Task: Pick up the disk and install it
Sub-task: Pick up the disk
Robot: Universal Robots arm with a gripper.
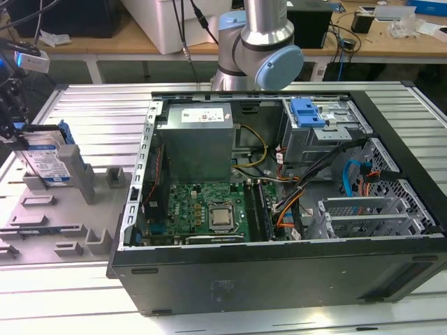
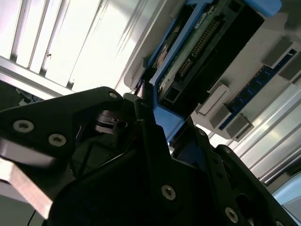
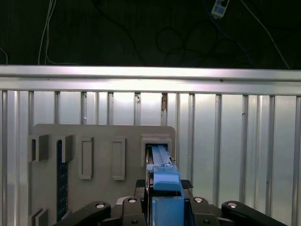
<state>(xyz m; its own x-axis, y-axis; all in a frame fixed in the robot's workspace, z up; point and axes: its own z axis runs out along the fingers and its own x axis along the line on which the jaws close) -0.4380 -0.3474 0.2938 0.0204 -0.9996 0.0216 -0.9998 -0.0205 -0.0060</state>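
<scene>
The gripper [image 3: 165,207] sits over the top end of the disk [image 1: 46,159], one jaw on each side of the blue carrier strip. The jaws look closed across the carrier's thin edge, with no gap showing on either side in the first wrist view.

The disk lies straight out from the jaws: it stands on edge, its long axis running from the fingertips down towards the slot [image 3: 157,140] in the grey fixture plate [image 3: 103,132]. I cannot tell whether its lower end is seated in the slot or just clear of it. In the exterior view the broad labelled face is turned towards the camera.

Grey posts [image 1: 84,180] stand just beside the disk's lower part, so the sideways room there is tight. Above the disk the space is open.

The fixture rests on the slatted aluminium table [image 1: 105,115], near that table's edge on the exterior view's left.

Farther off, to the exterior view's right, lies the open computer case [image 1: 279,272]; its near wall is close to the fixture. Deep inside it — past the grey power supply [image 1: 195,143] and the motherboard [image 1: 209,209] — is the drive cage [image 1: 332,129] with its blue latch [image 1: 307,112], well apart from the disk. Loose cables [image 1: 349,167] cross just beside the cage (a likely snag, I judge).
</scene>
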